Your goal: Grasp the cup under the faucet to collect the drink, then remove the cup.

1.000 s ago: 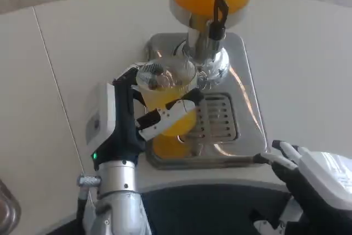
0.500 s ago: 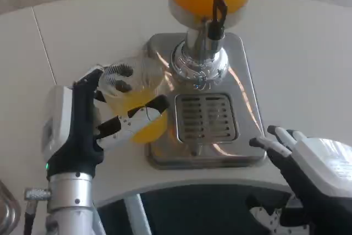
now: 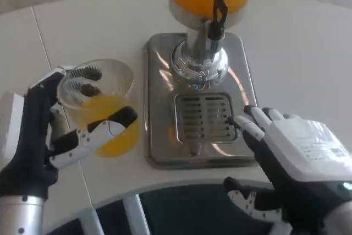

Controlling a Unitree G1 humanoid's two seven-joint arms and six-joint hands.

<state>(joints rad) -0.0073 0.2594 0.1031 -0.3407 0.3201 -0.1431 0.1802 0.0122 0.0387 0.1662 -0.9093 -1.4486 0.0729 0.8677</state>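
Gripped in the left hand (image 3: 41, 136), the clear cup (image 3: 99, 105) of orange drink sits off the left edge of the dispenser's steel base (image 3: 159, 108), well clear of the faucet (image 3: 217, 17), with fingers wrapped around both its sides. Right hand (image 3: 294, 158) holds nothing, its fingers spread loosely, fingertips (image 3: 253, 122) hovering well above the right edge of the drip grille (image 3: 204, 116) near the white table's (image 3: 302, 59) front edge.

The cup (image 3: 99, 103) looks like clear, glossy plastic. The dispenser base (image 3: 159, 70) is polished, mirror-like metal, and its drip grate (image 3: 204, 117) is slotted metal. The faucet lever (image 3: 219, 12) appears black plastic. The table (image 3: 297, 53) is smooth, matt white.
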